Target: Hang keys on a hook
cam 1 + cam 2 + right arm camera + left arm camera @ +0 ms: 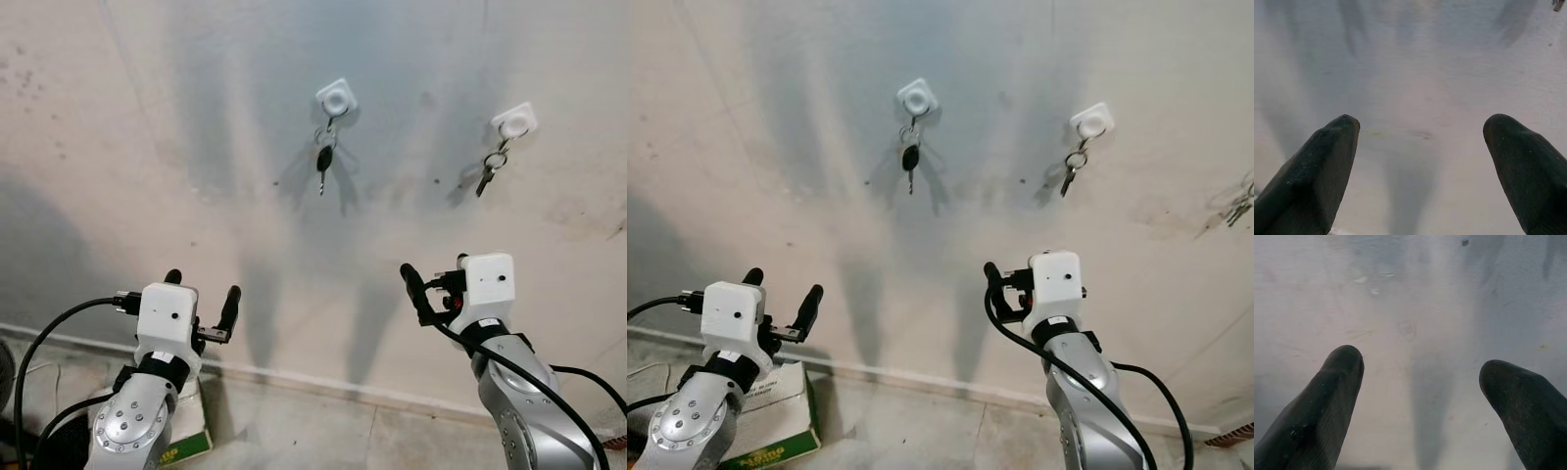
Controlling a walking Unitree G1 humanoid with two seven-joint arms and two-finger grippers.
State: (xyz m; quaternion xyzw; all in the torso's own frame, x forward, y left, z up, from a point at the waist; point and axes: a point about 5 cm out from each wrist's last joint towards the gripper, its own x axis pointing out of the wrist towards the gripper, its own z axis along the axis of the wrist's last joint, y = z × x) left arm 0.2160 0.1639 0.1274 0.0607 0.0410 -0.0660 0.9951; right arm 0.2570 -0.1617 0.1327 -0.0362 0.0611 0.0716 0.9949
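Two white hooks are stuck on the pale wall. The left hook (336, 98) carries a ring with a black-headed key (323, 157). From the right hook (514, 121) hangs a small bunch of metal keys (490, 168). My left gripper (203, 289) is held low before the wall, well below and left of the hooks, open and empty. Below the right hook, my right gripper (441, 284) also stands open with nothing between its fingers (1317, 166). One of its fingers is hidden behind the white wrist housing in the eye views.
More keys (1239, 208) hang on the wall at the far right. A cardboard box with green print (774, 421) sits on the tiled floor by the baseboard, under my left arm. Black cables (39, 352) trail from both arms.
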